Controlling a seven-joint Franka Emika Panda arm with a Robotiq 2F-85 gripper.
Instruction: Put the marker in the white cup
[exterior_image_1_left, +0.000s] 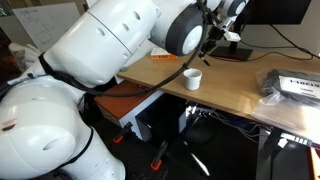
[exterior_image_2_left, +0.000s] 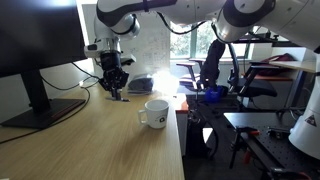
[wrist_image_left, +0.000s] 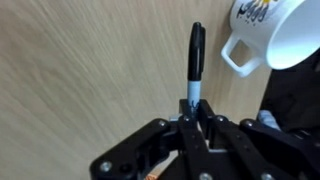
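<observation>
In the wrist view my gripper (wrist_image_left: 190, 112) is shut on the marker (wrist_image_left: 196, 55), a slim stick with a black cap and a pale barrel that points away from the jaws over the wooden desk. The white cup (wrist_image_left: 275, 30) lies at the upper right of that view, with a handle and a small print showing, apart from the marker tip. In both exterior views the gripper (exterior_image_1_left: 226, 33) (exterior_image_2_left: 115, 88) hangs just above the desk, behind the white cup (exterior_image_1_left: 192, 78) (exterior_image_2_left: 155, 113), which stands upright near the desk edge.
A monitor (exterior_image_2_left: 38, 45) on a dark foot stands on the wooden desk (exterior_image_2_left: 90, 140). A dark flat package (exterior_image_1_left: 294, 84) lies at the desk's far end. An orange small box (exterior_image_1_left: 163, 58) lies near the arm. Chairs and cables are past the desk edge.
</observation>
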